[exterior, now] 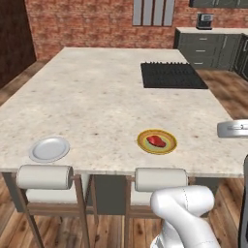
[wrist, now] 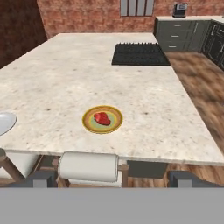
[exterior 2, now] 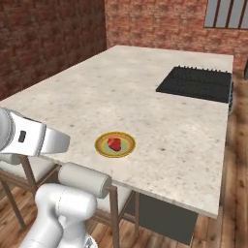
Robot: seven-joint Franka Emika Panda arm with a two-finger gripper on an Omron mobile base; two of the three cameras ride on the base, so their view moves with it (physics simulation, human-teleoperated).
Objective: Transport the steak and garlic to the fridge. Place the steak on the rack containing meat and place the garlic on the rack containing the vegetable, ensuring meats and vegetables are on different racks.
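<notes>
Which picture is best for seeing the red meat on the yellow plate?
The hand view: the steak sits near the middle, unblocked, on the yellow plate. The left base view shows the steak smaller, and the right base view shows it smaller too, close to the arm.

- Bare table (exterior: 97, 97) lies all around the yellow plate (exterior: 157, 142) — approach from above is open.
- Stool backrests (exterior: 161, 179) crowd the near edge.

Red steak (exterior: 155, 141) lies on a yellow plate (exterior: 169, 146).
</notes>
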